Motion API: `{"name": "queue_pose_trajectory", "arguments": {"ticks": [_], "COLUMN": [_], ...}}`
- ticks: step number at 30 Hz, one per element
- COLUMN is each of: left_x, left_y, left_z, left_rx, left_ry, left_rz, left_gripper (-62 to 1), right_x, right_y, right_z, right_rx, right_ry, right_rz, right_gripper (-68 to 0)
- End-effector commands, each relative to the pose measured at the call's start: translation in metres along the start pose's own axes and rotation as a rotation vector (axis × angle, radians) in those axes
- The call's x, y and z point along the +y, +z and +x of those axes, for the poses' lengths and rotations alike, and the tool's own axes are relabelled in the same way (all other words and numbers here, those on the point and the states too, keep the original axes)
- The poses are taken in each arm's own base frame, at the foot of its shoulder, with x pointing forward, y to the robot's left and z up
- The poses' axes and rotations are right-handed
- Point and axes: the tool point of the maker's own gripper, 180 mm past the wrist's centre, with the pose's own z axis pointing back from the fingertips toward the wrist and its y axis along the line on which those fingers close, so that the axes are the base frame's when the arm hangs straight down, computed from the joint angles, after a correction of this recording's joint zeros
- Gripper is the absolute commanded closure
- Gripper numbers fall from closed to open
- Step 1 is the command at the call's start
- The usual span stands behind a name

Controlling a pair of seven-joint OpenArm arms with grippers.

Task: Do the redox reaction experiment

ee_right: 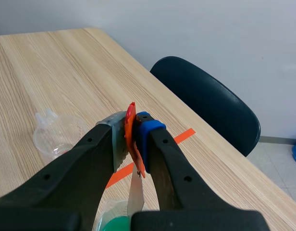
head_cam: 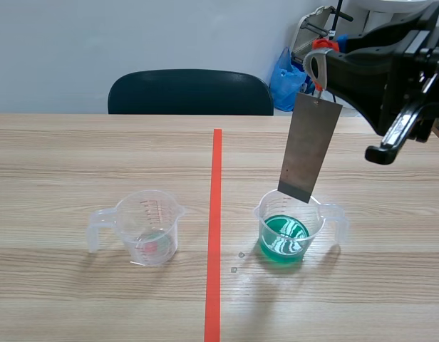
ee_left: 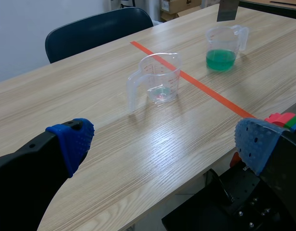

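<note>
the right claw (head_cam: 323,63), raised on its arm over the right side of the desk (head_cam: 70,153), is clamped shut on an orange clip (head_cam: 325,45). from that clip a flat grey metal plate (head_cam: 309,146) hangs slightly tilted. its lower edge sits just over the rim of a clear measuring cup (head_cam: 294,214) holding green liquid (head_cam: 283,239), and the plate is clear of the liquid. in the right wrist view the clip (ee_right: 130,126) is pinched between the two fingers, with the plate (ee_right: 136,195) dropping below them toward the green liquid.

an orange-red tape line (head_cam: 215,228) runs down the middle of the desk. left of it stands a second clear measuring cup (head_cam: 148,228), upright, handle pointing away from the line, with only a faint tint at its bottom. the two cups are well apart, one on each side of the line.

the left claw (ee_left: 165,143) is spread wide, holding nothing, its blue pads (ee_left: 73,142) far apart above the near edge of the desk. both cups stand well ahead of it.

a dark chair (head_cam: 191,92) stands behind the desk, and a blue bag (head_cam: 285,78) lies beyond it.
</note>
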Motion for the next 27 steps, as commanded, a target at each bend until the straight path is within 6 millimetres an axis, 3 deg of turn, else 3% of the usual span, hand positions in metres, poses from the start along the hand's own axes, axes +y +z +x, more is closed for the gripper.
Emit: {"name": "queue_pose_trajectory", "arguments": {"ticks": [1, 21, 27], "left_x": [0.0024, 0.0025, 0.0024], "left_y": [-0.0005, -0.0005, -0.0005], "left_z": [0.0053, 0.0054, 0.0052], "left_rx": [-0.023, -0.024, -0.023], "left_ry": [-0.007, -0.007, -0.007], "left_rz": [0.01, 0.01, 0.01], "left_gripper": [-62.3, -62.3, -62.3], "right_x": [-0.0026, -0.0038, -0.0078], "right_y": [0.001, 0.0002, -0.0057], "right_z": [0.0129, 0.0114, 0.0194], "right_rx": [-0.036, -0.022, -0.035], "right_ry": [0.024, 0.029, 0.054], "right_rz": [-0.004, -0.005, -0.008], "right_gripper": [-0.6, -0.7, -0.7]}}
